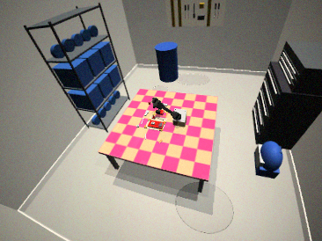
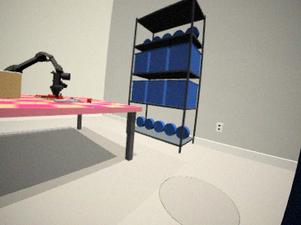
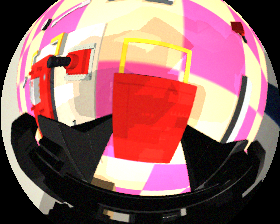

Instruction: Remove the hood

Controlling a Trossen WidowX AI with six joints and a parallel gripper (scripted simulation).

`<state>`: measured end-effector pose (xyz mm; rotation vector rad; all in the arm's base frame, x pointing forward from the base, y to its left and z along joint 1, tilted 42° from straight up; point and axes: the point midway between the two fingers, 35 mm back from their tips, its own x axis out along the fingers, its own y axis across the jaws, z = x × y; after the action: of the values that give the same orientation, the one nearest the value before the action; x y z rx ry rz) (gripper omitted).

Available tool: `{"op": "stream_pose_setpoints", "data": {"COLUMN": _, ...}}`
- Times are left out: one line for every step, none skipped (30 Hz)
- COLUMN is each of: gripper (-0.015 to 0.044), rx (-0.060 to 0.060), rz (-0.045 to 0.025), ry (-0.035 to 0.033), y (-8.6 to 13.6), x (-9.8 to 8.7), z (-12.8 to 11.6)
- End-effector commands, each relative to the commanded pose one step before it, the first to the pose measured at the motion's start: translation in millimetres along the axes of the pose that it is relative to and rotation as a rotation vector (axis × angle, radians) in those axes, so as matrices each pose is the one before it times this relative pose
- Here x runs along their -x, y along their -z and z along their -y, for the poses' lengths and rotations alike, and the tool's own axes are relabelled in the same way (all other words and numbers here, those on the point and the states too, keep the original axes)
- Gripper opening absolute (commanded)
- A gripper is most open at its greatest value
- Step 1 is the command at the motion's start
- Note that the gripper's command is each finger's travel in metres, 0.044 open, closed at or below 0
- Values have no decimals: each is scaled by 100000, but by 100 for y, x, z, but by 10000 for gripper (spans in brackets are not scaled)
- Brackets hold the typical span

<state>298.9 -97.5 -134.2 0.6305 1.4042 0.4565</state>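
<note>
The hood, a flat red panel (image 3: 154,135) (image 1: 161,113), is between my fingers. My gripper (image 3: 149,122) (image 2: 57,95) is shut on it, low over the table (image 1: 186,151). Whether the hood touches the table top cannot be told. The marked area, a yellow outline (image 3: 157,44), shows beyond the hood's far edge in the wrist view. The hood hides the outline's near side. The toy car (image 3: 42,95) (image 1: 155,124) is red and stands to the left of the gripper in the wrist view, without touching it.
Left of the hood, a red block with a black knob (image 3: 61,61) sits in a grey frame. A grey-white bar (image 3: 236,112) lies at the right, a small dark red block (image 3: 237,28) at the far right. A pale box (image 1: 180,116) stands by the arm's base.
</note>
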Motion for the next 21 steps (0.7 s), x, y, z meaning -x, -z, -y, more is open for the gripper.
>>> {"op": "stream_pose_setpoints", "data": {"gripper": 0, "rx": -771, "rz": 30, "ry": -384, "y": 63, "x": -259, "z": -11}}
{"op": "stream_pose_setpoints", "data": {"gripper": 0, "rx": 0, "rz": 0, "ry": -2, "y": 0, "x": -50, "z": -1}}
{"op": "stream_pose_setpoints", "data": {"gripper": 0, "rx": 0, "rz": 0, "ry": -2, "y": 0, "x": -49, "z": -1}}
{"op": "stream_pose_setpoints", "data": {"gripper": 0, "rx": 0, "rz": 0, "ry": -3, "y": 0, "x": -49, "z": -1}}
{"op": "stream_pose_setpoints", "data": {"gripper": 0, "rx": 0, "rz": 0, "ry": -3, "y": 0, "x": -49, "z": -1}}
{"op": "stream_pose_setpoints", "data": {"gripper": 0, "rx": 0, "rz": 0, "ry": -3, "y": 0, "x": -49, "z": -1}}
{"op": "stream_pose_setpoints", "data": {"gripper": 0, "rx": 0, "rz": 0, "ry": -3, "y": 0, "x": -49, "z": -1}}
{"op": "stream_pose_setpoints", "data": {"gripper": 0, "rx": 0, "rz": 0, "ry": -3, "y": 0, "x": -49, "z": -1}}
{"op": "stream_pose_setpoints", "data": {"gripper": 0, "rx": 0, "rz": 0, "ry": -3, "y": 1, "x": -49, "z": -1}}
{"op": "stream_pose_setpoints", "data": {"gripper": 0, "rx": 0, "rz": 0, "ry": -3, "y": 1, "x": -49, "z": -1}}
{"op": "stream_pose_setpoints", "data": {"gripper": 0, "rx": 0, "rz": 0, "ry": -3, "y": 1, "x": -49, "z": -1}}
{"op": "stream_pose_setpoints", "data": {"gripper": 0, "rx": 0, "rz": 0, "ry": -3, "y": 1, "x": -49, "z": -1}}
{"op": "stream_pose_setpoints", "data": {"gripper": 0, "rx": 0, "rz": 0, "ry": -3, "y": 1, "x": -49, "z": -1}}
{"op": "stream_pose_setpoints", "data": {"gripper": 0, "rx": 0, "rz": 0, "ry": -3, "y": 1, "x": -49, "z": -1}}
{"op": "stream_pose_setpoints", "data": {"gripper": 0, "rx": 0, "rz": 0, "ry": -3, "y": 1, "x": -49, "z": -1}}
{"op": "stream_pose_setpoints", "data": {"gripper": 0, "rx": 0, "rz": 0, "ry": -3, "y": 1, "x": -49, "z": -1}}
{"op": "stream_pose_setpoints", "data": {"gripper": 0, "rx": 0, "rz": 0, "ry": -3, "y": 1, "x": -49, "z": -1}}
{"op": "stream_pose_setpoints", "data": {"gripper": 0, "rx": 0, "rz": 0, "ry": -4, "y": 1, "x": -49, "z": -1}}
{"op": "stream_pose_setpoints", "data": {"gripper": 0, "rx": 0, "rz": 0, "ry": -4, "y": 1, "x": -49, "z": -1}}
{"op": "stream_pose_setpoints", "data": {"gripper": 0, "rx": 0, "rz": 0, "ry": -4, "y": 1, "x": -49, "z": -2}}
{"op": "stream_pose_setpoints", "data": {"gripper": 0, "rx": 0, "rz": 0, "ry": -4, "y": 1, "x": -49, "z": -2}}
